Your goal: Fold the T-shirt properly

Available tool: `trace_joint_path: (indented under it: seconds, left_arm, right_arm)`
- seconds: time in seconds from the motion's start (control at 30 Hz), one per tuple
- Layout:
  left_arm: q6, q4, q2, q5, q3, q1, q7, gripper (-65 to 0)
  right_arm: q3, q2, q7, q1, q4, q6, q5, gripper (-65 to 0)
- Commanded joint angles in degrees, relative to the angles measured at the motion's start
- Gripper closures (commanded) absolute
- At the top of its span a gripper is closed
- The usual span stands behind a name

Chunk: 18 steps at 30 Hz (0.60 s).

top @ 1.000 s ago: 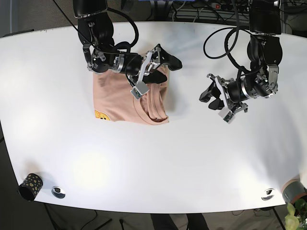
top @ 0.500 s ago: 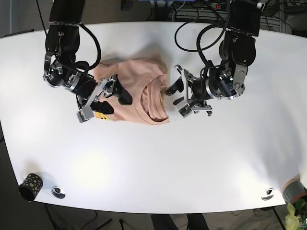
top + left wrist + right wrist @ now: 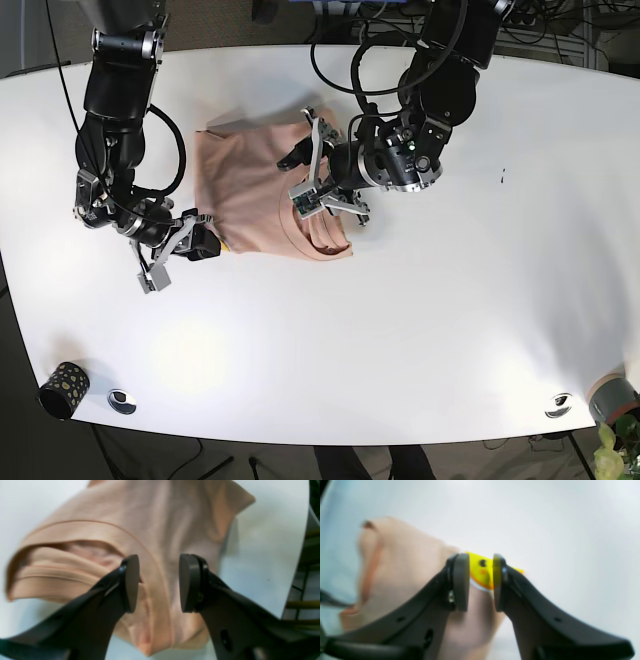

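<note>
On desk [image 3: 420, 330], T-shirt [image 3: 250, 195] between arms: left tool [image 3: 156, 583] parted, empty, above collar; right tool [image 3: 481, 582] narrowly parted at yellow-print corner [image 3: 482, 576], grip unclear.

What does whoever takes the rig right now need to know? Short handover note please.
Left hand: open, above the collar area of the peach T-shirt, gripping nothing.
Right hand: open, astride the shirt's corner with the yellow print, not clamped.
The shirt lies partly folded on the white table, collar end bunched.
Done: rough fold. Left: grasp, square it up, finish folding.
</note>
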<state>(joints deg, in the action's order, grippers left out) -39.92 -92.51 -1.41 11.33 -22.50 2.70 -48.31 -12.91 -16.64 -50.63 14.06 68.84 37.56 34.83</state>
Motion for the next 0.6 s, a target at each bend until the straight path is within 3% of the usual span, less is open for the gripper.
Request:
trace_joint_path:
  seconds: [0.0,0.2,0.27,0.57]
  left_arm:
    - [-0.08,1.48,-0.39,0.23,-0.93,0.69,0.89,-23.7]
    - [-0.08,8.42,2.51,0.23,-0.84,1.48,1.06,-23.7]
    - [-0.08,10.0,3.74,0.49,-0.84,3.06,2.12,-23.7]
    - [-0.08,12.11,10.07,0.32,-1.28,7.63,3.7,-23.7]
  right_arm:
    - [-0.24,-0.28,2.68,1.19,0.83,0.81,-1.99,-16.5]
    - [-0.24,-0.19,5.31,-0.39,0.74,1.34,-9.73,-16.3]
    - [-0.24,-0.19,6.19,-0.92,0.74,2.44,-10.61,-16.3]
    - [-0.24,0.16,7.33,-4.97,1.01,2.44,-13.33,-16.0]
